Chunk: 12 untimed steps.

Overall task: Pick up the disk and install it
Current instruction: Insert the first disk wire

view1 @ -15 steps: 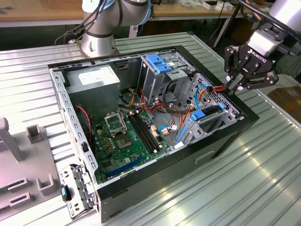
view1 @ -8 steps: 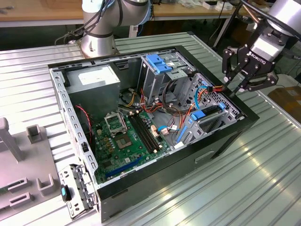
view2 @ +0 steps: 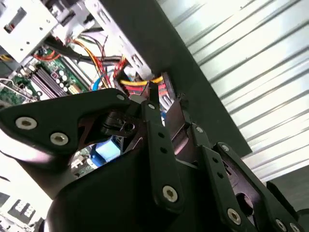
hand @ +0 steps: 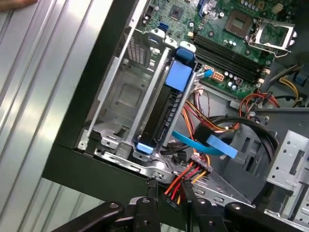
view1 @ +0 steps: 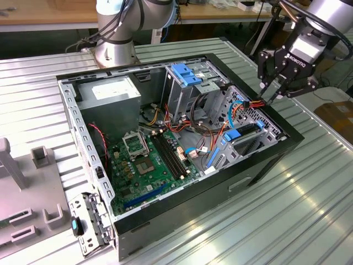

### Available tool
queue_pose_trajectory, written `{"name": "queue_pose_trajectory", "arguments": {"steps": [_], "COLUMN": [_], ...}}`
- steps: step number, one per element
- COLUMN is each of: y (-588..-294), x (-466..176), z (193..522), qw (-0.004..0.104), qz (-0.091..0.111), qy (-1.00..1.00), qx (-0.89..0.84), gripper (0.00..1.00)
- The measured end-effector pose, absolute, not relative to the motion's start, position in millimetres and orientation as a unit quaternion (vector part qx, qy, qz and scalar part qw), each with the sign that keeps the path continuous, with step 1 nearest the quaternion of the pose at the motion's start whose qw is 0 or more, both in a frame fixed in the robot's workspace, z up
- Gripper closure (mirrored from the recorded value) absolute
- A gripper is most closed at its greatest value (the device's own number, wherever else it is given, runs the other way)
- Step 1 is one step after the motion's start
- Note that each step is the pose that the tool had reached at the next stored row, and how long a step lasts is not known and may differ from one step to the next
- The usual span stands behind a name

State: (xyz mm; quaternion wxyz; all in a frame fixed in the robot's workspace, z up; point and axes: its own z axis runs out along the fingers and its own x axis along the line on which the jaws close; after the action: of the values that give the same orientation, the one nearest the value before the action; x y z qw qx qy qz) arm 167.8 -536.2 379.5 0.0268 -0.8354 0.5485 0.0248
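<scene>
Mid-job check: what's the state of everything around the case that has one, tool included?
computer case: lying flat, side panel off, interior exposed.
disk: standing on edge, seated in the drive cage.
power plug: looks unplugged, at the tool's tip.
tool: at the cage's outer edge, right by the power plug.
memory slots: empty.

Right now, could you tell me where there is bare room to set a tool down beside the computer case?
The ribbed table lies bare along the case on the exterior view's right. Inside is crowded: cables pack the corner beside the disk, under the gripper.
</scene>
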Motion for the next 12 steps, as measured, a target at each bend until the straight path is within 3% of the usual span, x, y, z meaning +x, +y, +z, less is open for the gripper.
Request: {"name": "queue_pose_trajectory", "arguments": {"steps": [8,12], "y": [-534.1,-534.1], "x": [176.6,176.8], "z": [372.7,372.8], "qw": [0.024,0.029], "qz": [0.026,0.012], "qy": [0.460,0.448], "qx": [-0.887,-0.894], "gripper": [0.67,0.67]}}
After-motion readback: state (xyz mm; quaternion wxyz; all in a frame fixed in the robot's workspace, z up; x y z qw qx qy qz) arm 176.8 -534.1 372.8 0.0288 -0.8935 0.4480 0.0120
